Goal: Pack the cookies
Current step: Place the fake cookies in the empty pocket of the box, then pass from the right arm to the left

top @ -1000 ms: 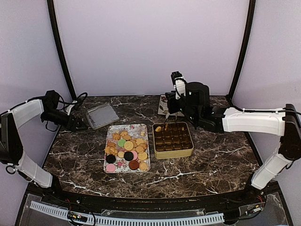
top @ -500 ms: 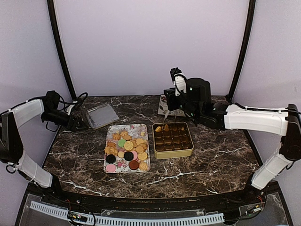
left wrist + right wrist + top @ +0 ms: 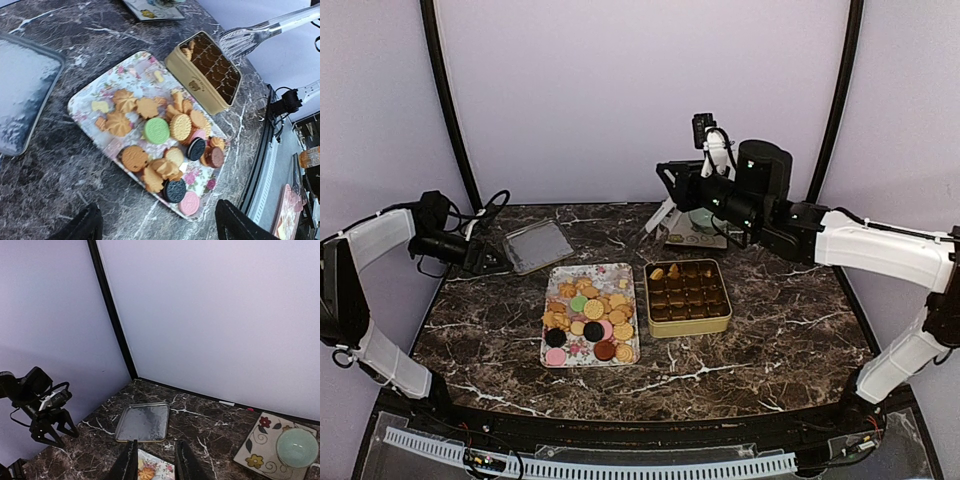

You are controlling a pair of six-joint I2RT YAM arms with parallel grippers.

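Golden, pink and green cookies [image 3: 588, 315] lie heaped on a flowery tray [image 3: 563, 272] just beside a gold tin [image 3: 690, 330]. Raised behind them, the right gripper [image 3: 156, 452] clamps clear tongs [image 3: 658, 216]. The left gripper [image 3: 157, 227] hovers off to the side, fingers wide apart.

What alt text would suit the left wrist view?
A flowery tray piled with assorted cookies lies on a dark marble table, with a gold tin beside it holding a few cookies in one corner. A silver tray sits at left, and the open left gripper frames the bottom edge.
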